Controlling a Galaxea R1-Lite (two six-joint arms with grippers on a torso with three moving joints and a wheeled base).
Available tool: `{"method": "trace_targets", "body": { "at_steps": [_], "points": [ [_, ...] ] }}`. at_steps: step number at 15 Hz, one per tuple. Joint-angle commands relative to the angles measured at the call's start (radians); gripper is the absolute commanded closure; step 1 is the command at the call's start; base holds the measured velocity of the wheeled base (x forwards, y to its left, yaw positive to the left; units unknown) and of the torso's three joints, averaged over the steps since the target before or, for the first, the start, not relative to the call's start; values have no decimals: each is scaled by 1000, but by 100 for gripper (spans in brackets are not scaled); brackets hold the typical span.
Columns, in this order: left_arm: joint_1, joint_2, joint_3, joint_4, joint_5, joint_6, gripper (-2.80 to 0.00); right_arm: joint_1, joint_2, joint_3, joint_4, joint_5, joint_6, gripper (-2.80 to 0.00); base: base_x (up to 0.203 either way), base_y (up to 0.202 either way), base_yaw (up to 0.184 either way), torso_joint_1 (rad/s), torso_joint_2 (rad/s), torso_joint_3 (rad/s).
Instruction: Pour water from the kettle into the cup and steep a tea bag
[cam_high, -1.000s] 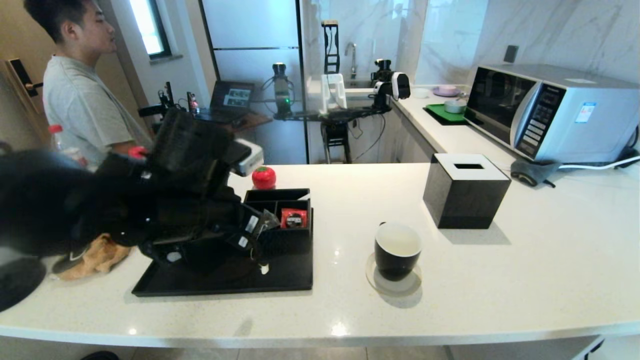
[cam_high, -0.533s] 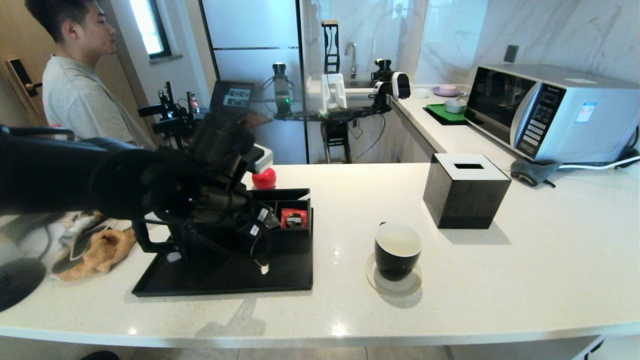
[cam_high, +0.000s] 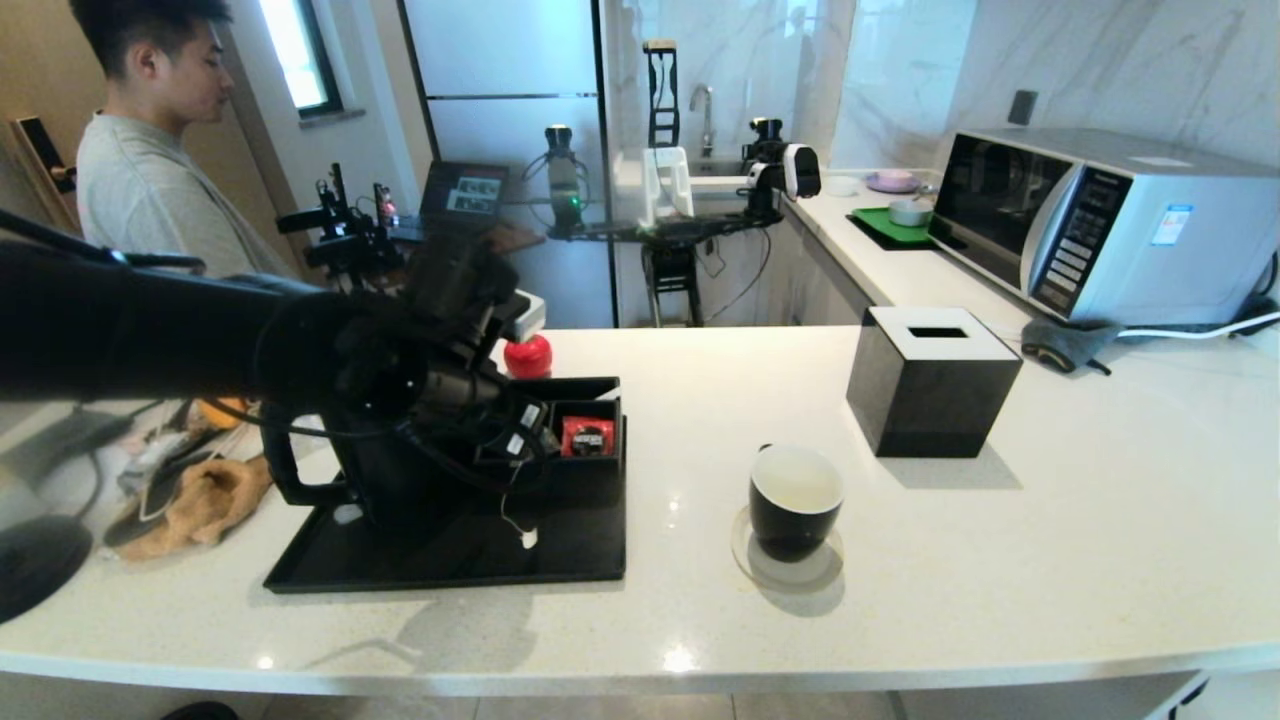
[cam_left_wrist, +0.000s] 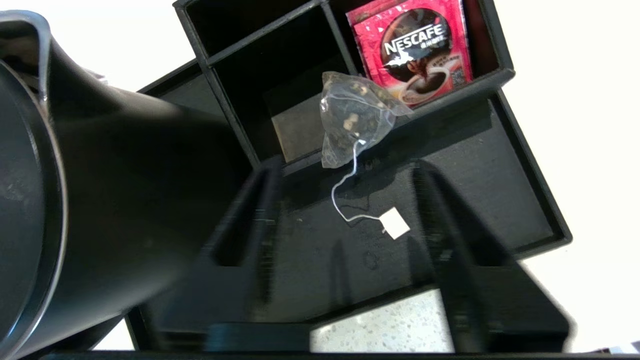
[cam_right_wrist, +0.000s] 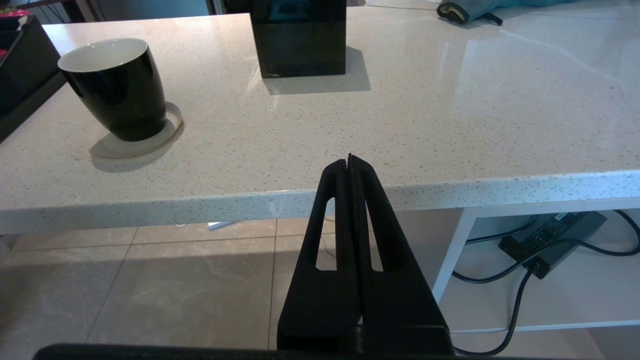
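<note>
Tea bag lies draped on the organiser's divider, untouched; left gripper hovers over it, fingers wide. Next, I'd judge, it lowers and pinches the pouch, clear of the kettle. Right gripper sits closed below the counter edge.

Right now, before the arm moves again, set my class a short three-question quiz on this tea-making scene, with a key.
1. True or false: the left gripper is shut on the tea bag.
2. The cup stands on: A) a book, B) a coaster, C) a chair.
3. Fill in: the right gripper, parked in front of the counter edge, is ____ (open or shut).
Key: 1 false, it is open and the bag lies free ahead of it; 2 B; 3 shut.
</note>
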Motion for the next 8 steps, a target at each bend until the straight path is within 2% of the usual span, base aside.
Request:
{"method": "trace_targets", "body": {
  "at_steps": [1, 3, 8],
  "points": [
    [3, 12, -4, 1, -5, 0, -280, 1, 0, 0, 0, 0, 0, 0, 0, 0, 0, 0, 0, 0],
    [13, 24, -4, 1, -49, 1, -280, 1, 0, 0, 0, -1, 0, 0, 0, 0, 0, 0, 0, 0],
    [19, 72, -34, -2, -56, 11, -280, 1, 0, 0, 0, 0, 0, 0, 0, 0, 0, 0, 0, 0]
  ]
}}
